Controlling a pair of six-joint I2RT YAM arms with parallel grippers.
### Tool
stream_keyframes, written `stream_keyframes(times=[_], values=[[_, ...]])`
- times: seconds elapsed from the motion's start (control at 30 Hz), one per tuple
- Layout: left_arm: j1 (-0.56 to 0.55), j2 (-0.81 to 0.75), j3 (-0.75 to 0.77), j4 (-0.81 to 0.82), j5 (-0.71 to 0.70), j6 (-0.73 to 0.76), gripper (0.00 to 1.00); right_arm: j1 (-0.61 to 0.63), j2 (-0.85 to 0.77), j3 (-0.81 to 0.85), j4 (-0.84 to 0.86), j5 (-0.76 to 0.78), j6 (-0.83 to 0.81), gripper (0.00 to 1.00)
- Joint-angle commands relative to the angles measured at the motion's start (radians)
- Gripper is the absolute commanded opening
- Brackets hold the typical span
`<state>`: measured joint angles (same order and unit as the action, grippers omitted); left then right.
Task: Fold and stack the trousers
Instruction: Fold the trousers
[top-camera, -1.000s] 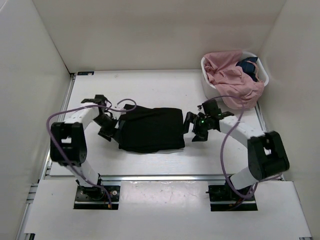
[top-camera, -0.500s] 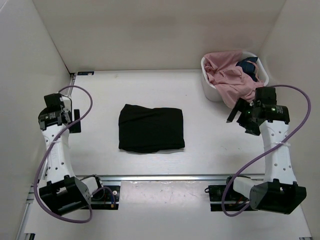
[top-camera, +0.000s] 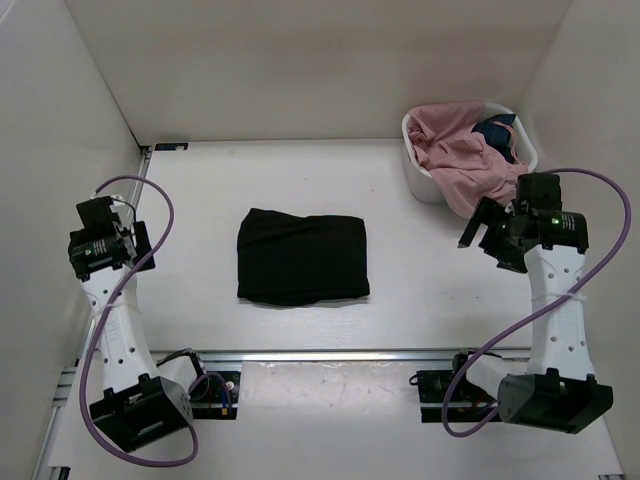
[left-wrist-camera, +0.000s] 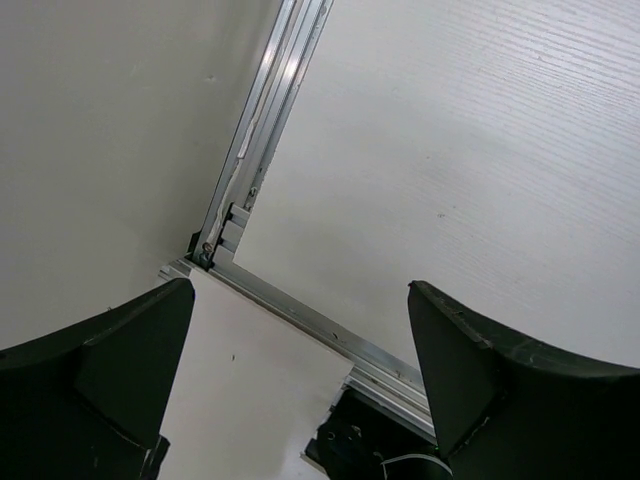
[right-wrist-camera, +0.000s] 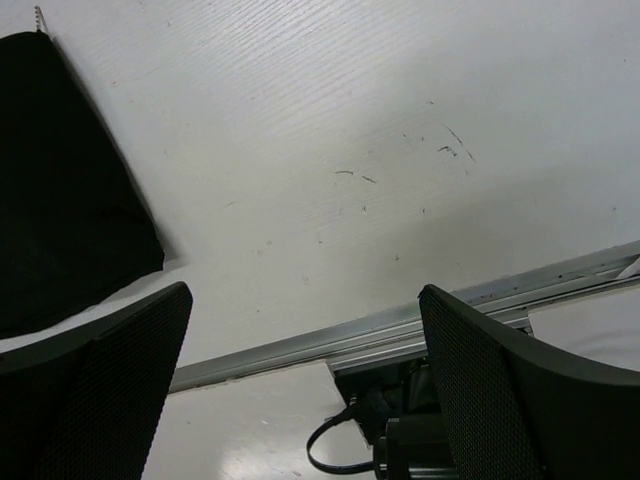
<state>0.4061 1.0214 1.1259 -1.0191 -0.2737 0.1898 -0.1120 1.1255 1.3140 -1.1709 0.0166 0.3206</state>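
1. Seemingly, our plain black soft-fabric trousers (top-camera: 303, 258) lay folded, a compact rectangle, on the white surface (top-camera: 420, 300).
2. Our left fingers (left-wrist-camera: 100, 380) and right fingers (right-wrist-camera: 500, 390) stood open, empty, well apart from them.
3. We judged stacking next: grip one edge.

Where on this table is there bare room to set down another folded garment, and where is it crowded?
Bare table lies behind the folded trousers up to the back wall, and either side of them, out to the left gripper and the right gripper. Crowded: the far right corner, where the basket overflows with a pink garment.
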Motion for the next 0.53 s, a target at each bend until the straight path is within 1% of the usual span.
stream_keyframes(times=[0.0,0.13,0.2,0.43,0.5], values=[[0.005,-0.011,-0.005,0.005,0.007,0.005,1.00,-0.003,-0.039,0.033,-0.024,0.005,-0.020,0.99],[0.005,-0.011,0.006,0.005,0.007,0.005,1.00,-0.003,-0.049,0.033,-0.046,0.042,-0.020,0.99],[0.005,-0.011,0.015,0.005,0.030,0.005,1.00,-0.003,-0.058,0.033,-0.055,0.042,-0.020,0.99],[0.005,-0.001,0.055,0.005,0.051,0.005,1.00,-0.003,-0.076,0.033,-0.055,0.042,-0.029,0.99],[0.005,-0.001,0.064,0.005,0.062,0.005,1.00,-0.003,-0.087,0.033,-0.026,0.062,-0.029,0.99]])
